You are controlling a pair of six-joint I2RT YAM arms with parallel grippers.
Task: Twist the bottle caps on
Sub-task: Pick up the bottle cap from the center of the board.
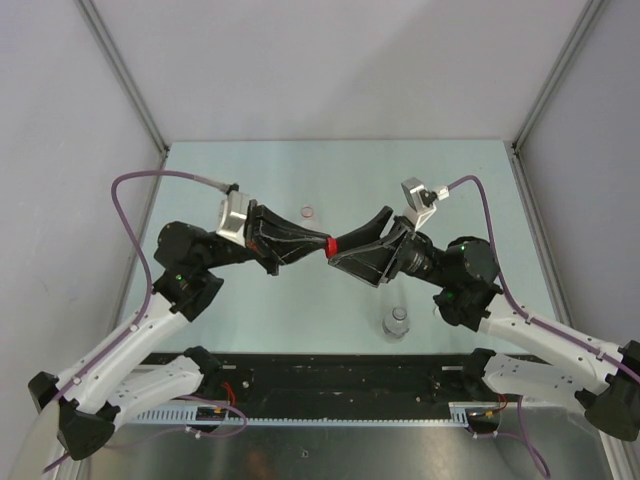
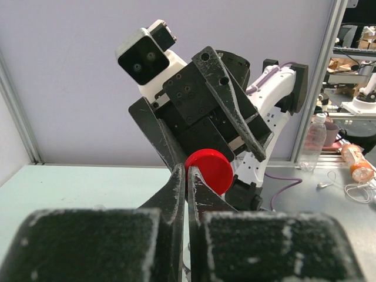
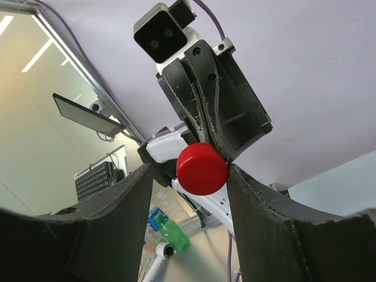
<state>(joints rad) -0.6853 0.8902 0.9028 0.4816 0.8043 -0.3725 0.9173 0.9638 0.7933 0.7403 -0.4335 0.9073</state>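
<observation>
Left pincer (image 2: 187, 176): fully closed, its tips pinching the red bottle cap (image 3: 202, 168), apparently by the rim, though the contact itself is hidden; the cap is held in the air above the worktop (image 1: 250, 180), at frame centre in the overhead view. Right pincer (image 3: 189, 170): part open, one jaw on each side of the cap, gripping nothing; a gap shows on the frame-left side. Clear bottle (image 1: 397, 322): upright on the worktop, lower right of centre, well apart from the cap.
</observation>
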